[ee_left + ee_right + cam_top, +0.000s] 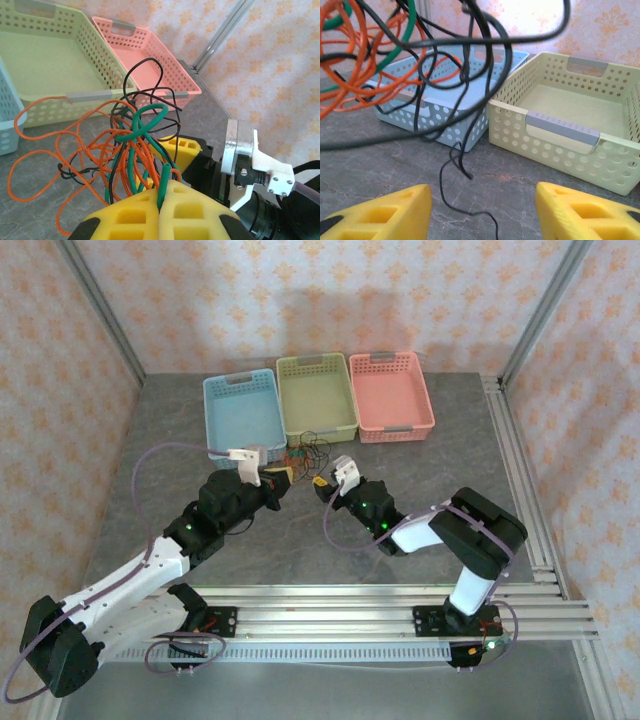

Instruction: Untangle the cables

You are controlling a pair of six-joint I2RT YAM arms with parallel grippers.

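Observation:
The cables [303, 455] form a small tangle just in front of the baskets. In the left wrist view, orange loops [55, 150], black wires [150, 65] and a thicker green cable [145, 122] rise from my left gripper [161, 192]. That gripper is shut on the green cable's end, and some orange strands run down beside its pads. My left gripper [283, 478] sits at the tangle's near left side. Close on the right, my right gripper [322, 483] stands open. In the right wrist view its fingers [482, 200] are wide apart over bare table, with a thin black wire [465, 60] hanging in front.
Three perforated baskets stand side by side at the back: blue [212, 415], green [318, 434] and pink [398, 427]. The tangle lies close to the blue and green fronts [455, 130]. Aluminium rails [520, 490] run along the table's right and near edges.

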